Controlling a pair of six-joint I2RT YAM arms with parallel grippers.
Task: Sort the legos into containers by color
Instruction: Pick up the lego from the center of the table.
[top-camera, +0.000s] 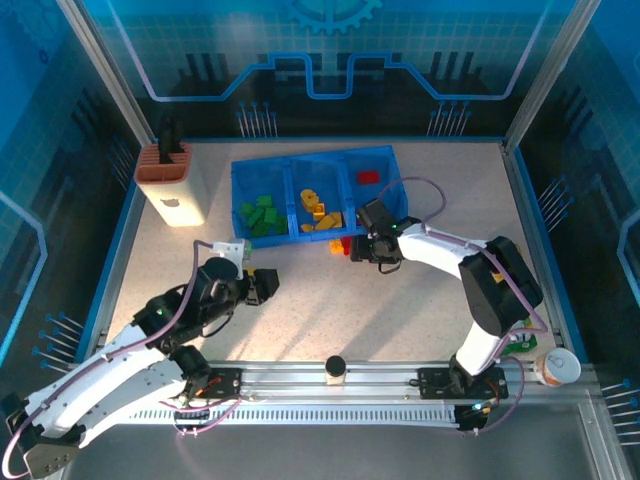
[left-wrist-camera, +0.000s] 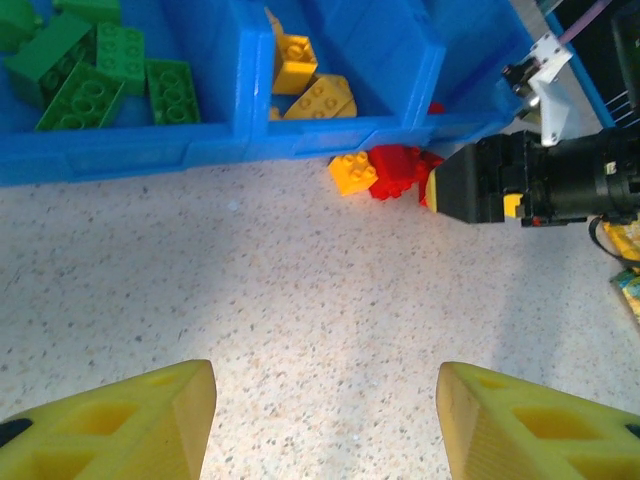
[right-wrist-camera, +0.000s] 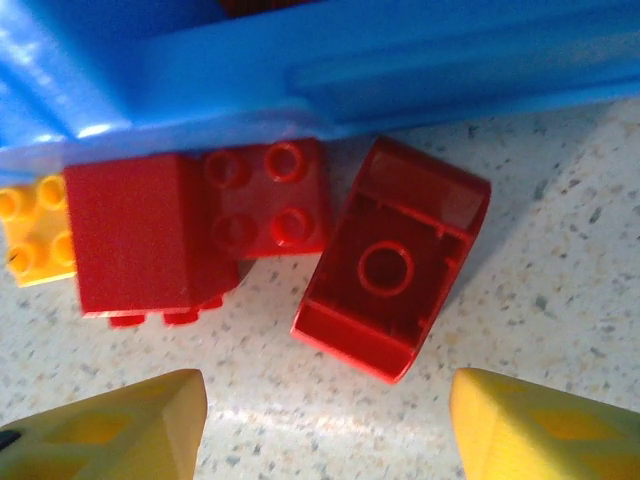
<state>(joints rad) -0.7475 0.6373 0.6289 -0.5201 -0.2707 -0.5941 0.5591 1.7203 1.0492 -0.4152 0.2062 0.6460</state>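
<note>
A: Entry: loose red bricks (right-wrist-camera: 268, 200). Where are they located?

B: On the table (left-wrist-camera: 300, 330), against the front wall of the blue tray (right-wrist-camera: 400, 70), with a yellow brick (right-wrist-camera: 35, 230) beside them.

A: Hands?

B: Right gripper (right-wrist-camera: 325, 420): fingers spread, nothing pinched, poised by the overturned red brick (right-wrist-camera: 392, 270). Left gripper (left-wrist-camera: 325, 420): spread, empty.

A: Handling?

B: The overturned brick is best closed on across its straight sides, lifted clear of the wall, then released in the right-hand bin (top-camera: 380, 165).
</note>
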